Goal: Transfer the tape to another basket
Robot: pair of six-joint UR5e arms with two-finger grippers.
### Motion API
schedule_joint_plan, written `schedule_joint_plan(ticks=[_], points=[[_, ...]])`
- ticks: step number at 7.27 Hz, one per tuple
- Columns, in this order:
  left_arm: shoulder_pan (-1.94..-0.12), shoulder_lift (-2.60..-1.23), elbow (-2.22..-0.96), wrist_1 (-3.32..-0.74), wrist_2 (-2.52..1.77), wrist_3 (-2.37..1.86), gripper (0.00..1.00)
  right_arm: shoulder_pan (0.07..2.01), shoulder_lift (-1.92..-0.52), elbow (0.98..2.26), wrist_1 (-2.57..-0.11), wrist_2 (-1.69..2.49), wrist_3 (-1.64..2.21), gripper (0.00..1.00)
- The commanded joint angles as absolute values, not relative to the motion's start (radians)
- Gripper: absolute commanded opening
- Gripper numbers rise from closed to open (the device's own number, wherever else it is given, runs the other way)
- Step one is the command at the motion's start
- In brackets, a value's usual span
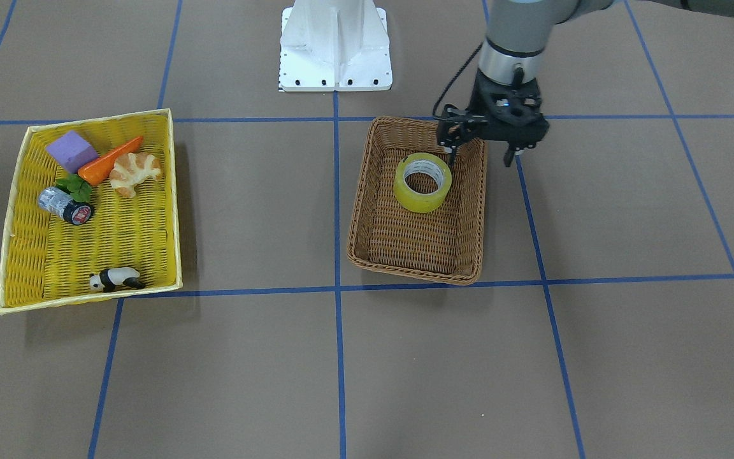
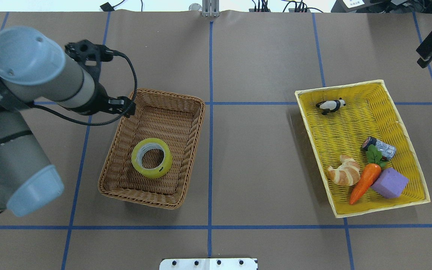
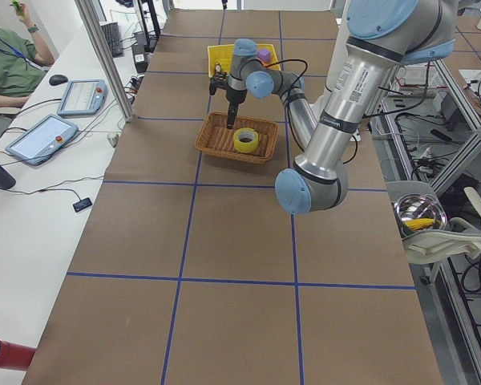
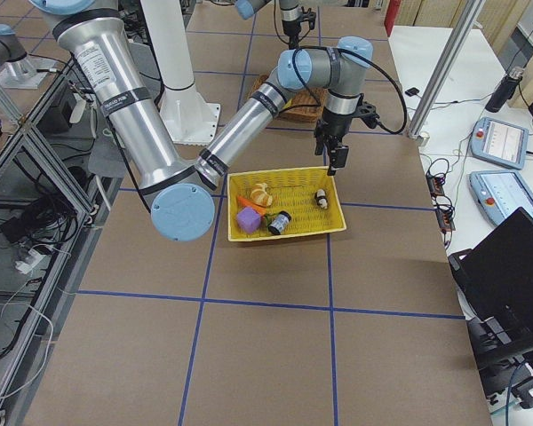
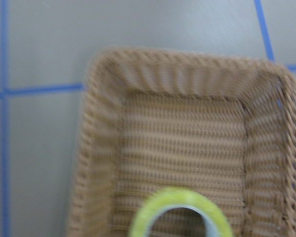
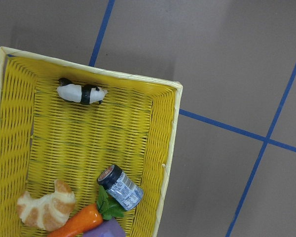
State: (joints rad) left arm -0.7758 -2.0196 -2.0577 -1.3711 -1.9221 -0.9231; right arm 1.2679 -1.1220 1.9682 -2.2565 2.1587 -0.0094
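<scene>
The yellow-green tape lies flat in the brown wicker basket, in the half nearer the robot. The tape and the basket also show in the overhead view. My left gripper hangs open and empty high above the basket's outer side, towards the end away from the robot, not touching the tape. The left wrist view shows the basket's floor and the top arc of the tape at the bottom edge. My right gripper hovers beyond the yellow basket's outer side; it is open.
The bright yellow basket holds a small grey cylinder, a carrot, a croissant, a purple block and a panda figure. The robot's white base stands between the baskets.
</scene>
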Motion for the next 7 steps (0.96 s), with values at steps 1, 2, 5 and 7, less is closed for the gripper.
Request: schedule_joint_plan(ticks=[1, 2, 5, 7], points=[[-0.99, -1.865, -2.063, -1.361, -2.063, -0.635, 0.98, 1.272, -1.217, 1.962, -2.026, 2.157, -0.015, 1.0], [-1.085, -1.792, -2.062, -1.37, -2.091, -0.552, 0.98, 1.278, -1.305, 1.951, -1.955, 2.158, -0.009, 1.0], [-1.351, -1.625, -2.017, -1.376, -2.184, -0.392, 0.98, 1.416, -1.395, 1.787, -1.865, 2.307, -0.081, 1.0], [-1.46, -1.612, -1.877, -1.374, -2.197, -0.122, 0.98, 1.454, -1.504, 1.764, -1.772, 2.306, -0.127, 1.0]])
